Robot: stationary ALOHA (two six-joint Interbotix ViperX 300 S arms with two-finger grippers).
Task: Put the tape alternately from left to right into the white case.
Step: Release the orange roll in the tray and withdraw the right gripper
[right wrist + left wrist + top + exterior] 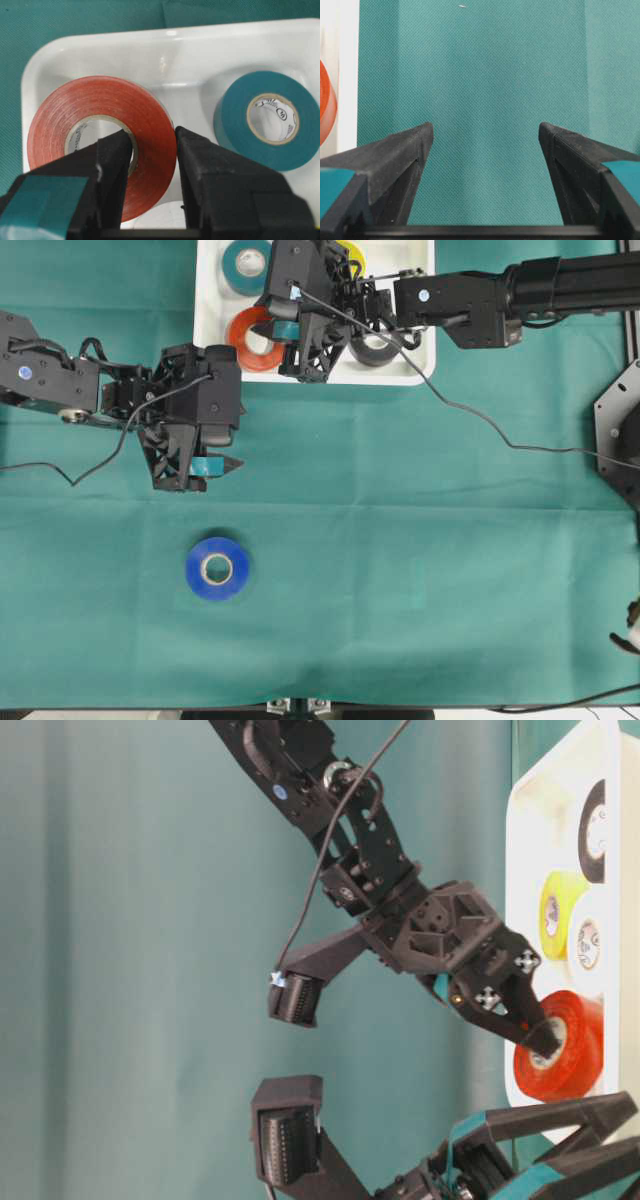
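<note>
Right wrist: right gripper (152, 150) nearest, black jaws clamped on the wall of the glossy orange-red roll (100, 135), one finger inside its round core; teal roll (267, 120) beside it in the smooth white case (165, 42).
Left wrist: left gripper (485, 145) spread wide, empty, over woven green cloth (485, 65).
Overhead: blue roll (217, 568) flat on the cloth, well apart from the case.

Both arms (480, 305) are built of black plastic, teal tape is wrapped on the latticed gripper fingers (205, 468), and thin black cables (470, 410) are trailed.
</note>
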